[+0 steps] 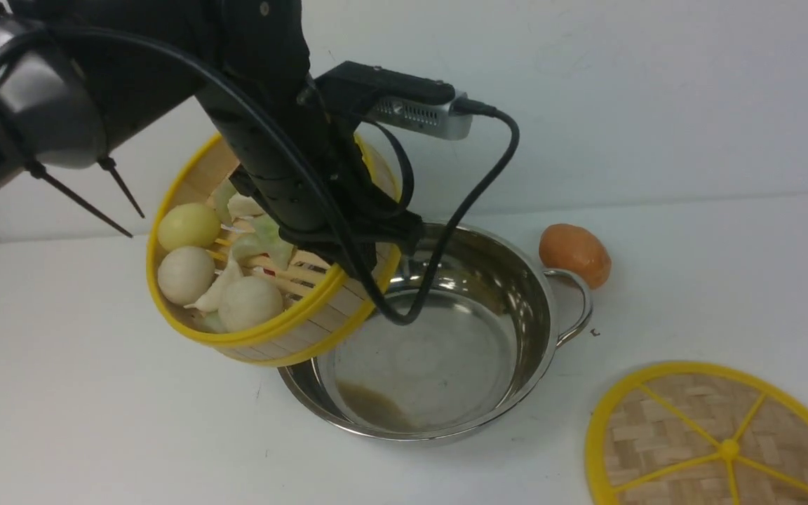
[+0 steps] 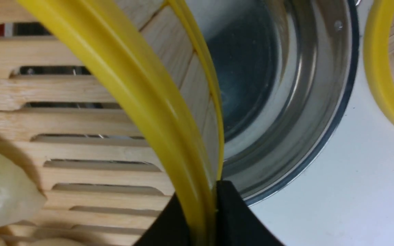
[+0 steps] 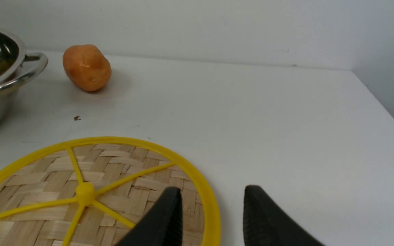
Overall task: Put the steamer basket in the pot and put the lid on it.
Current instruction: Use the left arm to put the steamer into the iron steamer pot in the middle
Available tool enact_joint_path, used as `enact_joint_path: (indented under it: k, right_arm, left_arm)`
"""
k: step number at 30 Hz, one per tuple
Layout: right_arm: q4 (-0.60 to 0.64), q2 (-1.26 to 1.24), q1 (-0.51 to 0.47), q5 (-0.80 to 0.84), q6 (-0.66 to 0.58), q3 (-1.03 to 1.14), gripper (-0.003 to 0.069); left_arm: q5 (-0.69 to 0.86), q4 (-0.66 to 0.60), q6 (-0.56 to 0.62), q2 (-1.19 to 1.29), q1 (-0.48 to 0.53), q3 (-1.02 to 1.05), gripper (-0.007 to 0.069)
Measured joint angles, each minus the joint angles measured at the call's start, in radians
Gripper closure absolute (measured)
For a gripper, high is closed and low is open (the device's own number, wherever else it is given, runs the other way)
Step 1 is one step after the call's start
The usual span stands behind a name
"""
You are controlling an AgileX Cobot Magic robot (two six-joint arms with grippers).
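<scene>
The steamer basket [image 1: 271, 340], yellow-rimmed and holding pale buns and dumplings, hangs tilted in the air over the near-left side of the pot [image 1: 523, 308]. My left gripper [image 1: 379, 249] is shut on its rim. The left wrist view shows both fingers pinching the yellow rim at my left gripper [image 2: 205, 196], with the basket's slatted floor [image 2: 80, 119] on one side and the empty pot [image 2: 286, 85] beyond. The lid [image 1: 716, 445] lies flat on the table at the near right. My right gripper [image 3: 212, 194] is open, its fingers in the air well above the table. It holds nothing.
An orange potato-like toy [image 1: 576, 254] lies just behind the pot's right handle [image 1: 576, 305], and also shows in the right wrist view [image 3: 87, 67]. The white table ends at a wall behind. A small dark speck [image 1: 595, 332] lies near the handle.
</scene>
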Motion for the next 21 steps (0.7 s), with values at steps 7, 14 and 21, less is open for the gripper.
enact_joint_path:
  k: [7,14,21]
  right_arm:
    - [0.000,0.000,0.000,0.000,0.000,0.000,0.0418]
    - [0.000,0.000,0.000,0.000,0.000,0.000,0.0418]
    - [0.000,0.000,0.000,0.000,0.000,0.000,0.0418]
  left_arm:
    - [0.004,-0.003,0.009,-0.028,0.000,0.000,0.0576]
    - [0.004,-0.078,0.014,-0.028,0.000,0.000,0.0576]
    - [0.016,-0.058,0.032,-0.060,0.000,0.000,0.0576]
